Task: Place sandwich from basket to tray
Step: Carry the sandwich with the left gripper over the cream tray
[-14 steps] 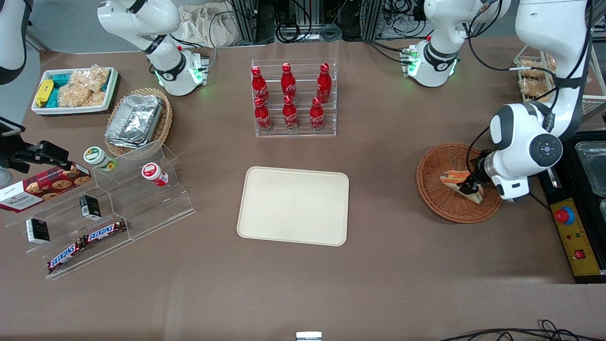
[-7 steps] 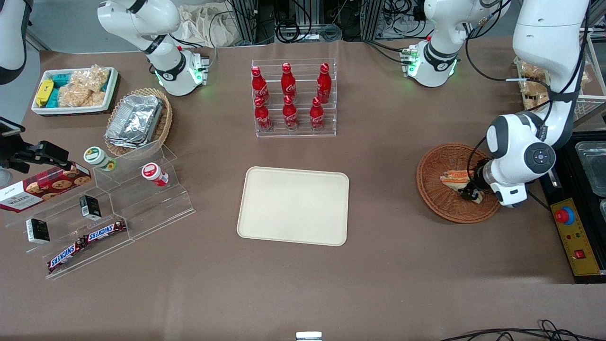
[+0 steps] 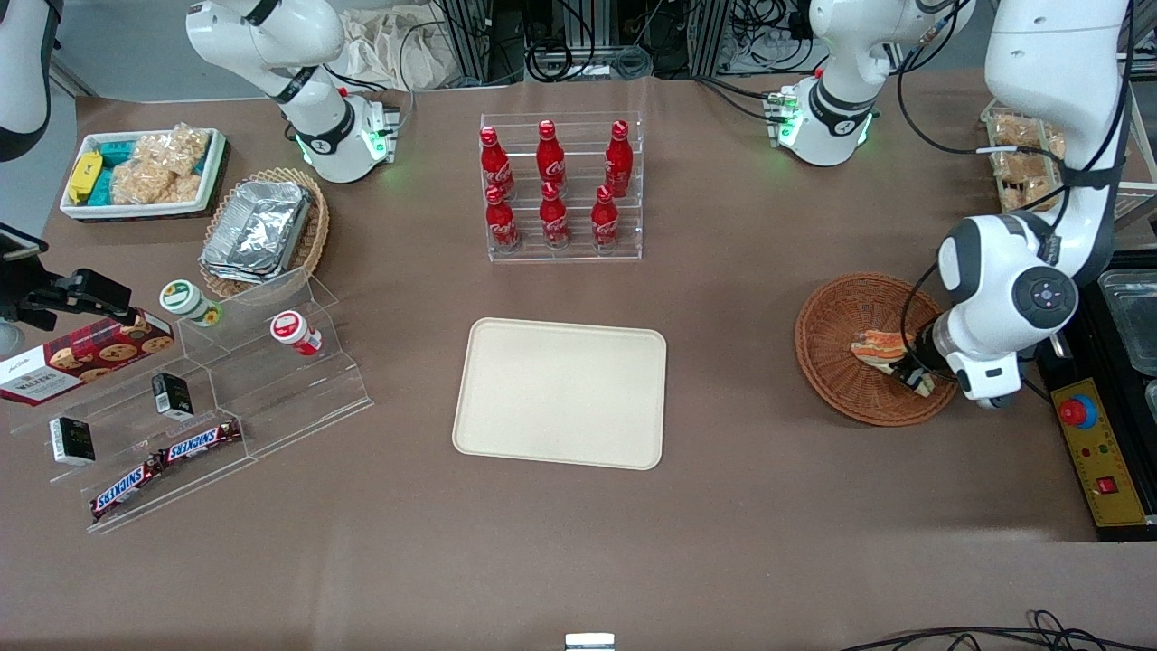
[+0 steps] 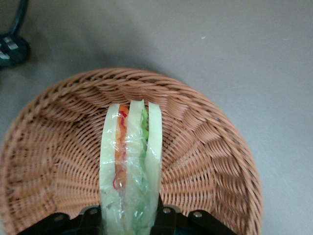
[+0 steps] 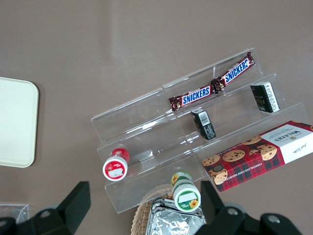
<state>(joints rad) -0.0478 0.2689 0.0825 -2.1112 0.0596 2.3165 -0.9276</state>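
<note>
Tool (image 3: 915,374) clamped on the sandwich (image 3: 881,348) inside the basket (image 3: 836,357).

In the front view the dark fingers cross the middle of the sandwich and both its ends show; the wrist view cuts off the fingers (image 4: 164,218), showing only dark stubs pressed against both sides of the clear-wrapped wedge (image 4: 129,166), which stands on edge over the woven basket (image 4: 205,147). Whether the sandwich touches the weave cannot be told. The tray (image 3: 560,391) lies bare mid-desk, well apart from the basket, toward the parked arm's end. The desk (image 3: 723,506) is matte brown, with cables and metal frames along the edge farthest from the front camera.
</note>
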